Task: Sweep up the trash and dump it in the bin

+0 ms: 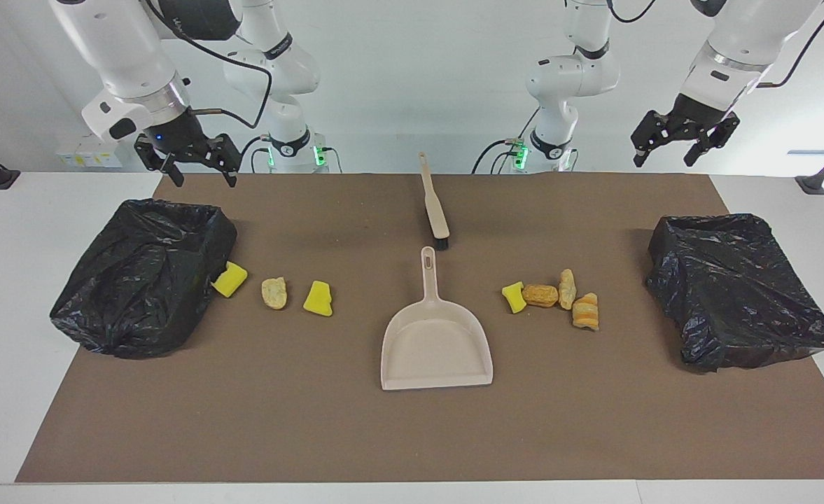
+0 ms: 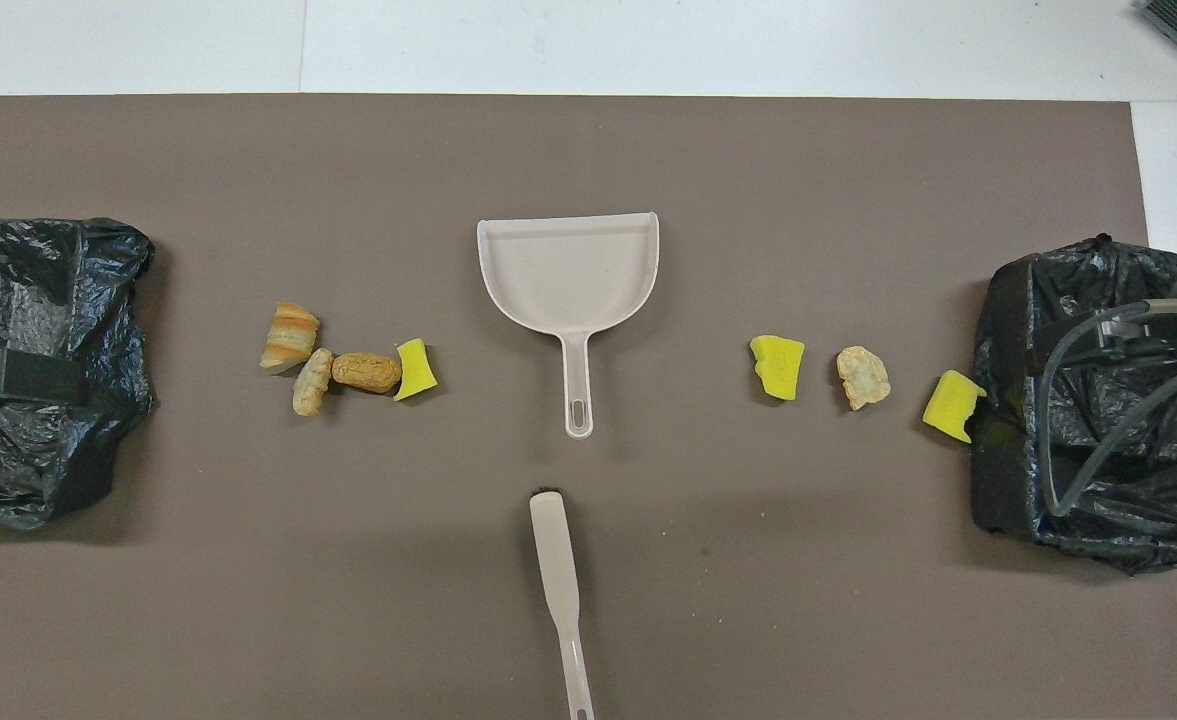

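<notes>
Seven trash lumps point(image 1: 275, 292) flank the dustpan point(image 1: 437, 343) (brush point(image 1: 435, 203) nearby), well below my raised left gripper point(image 1: 685, 143) and right gripper point(image 1: 187, 162), both spread.

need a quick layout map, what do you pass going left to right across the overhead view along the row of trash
black bin bag → striped bread piece → pale bread piece → brown bread lump → yellow sponge chunk → beige dustpan → second yellow sponge → tan lump → third yellow sponge → second black bin bag
</notes>
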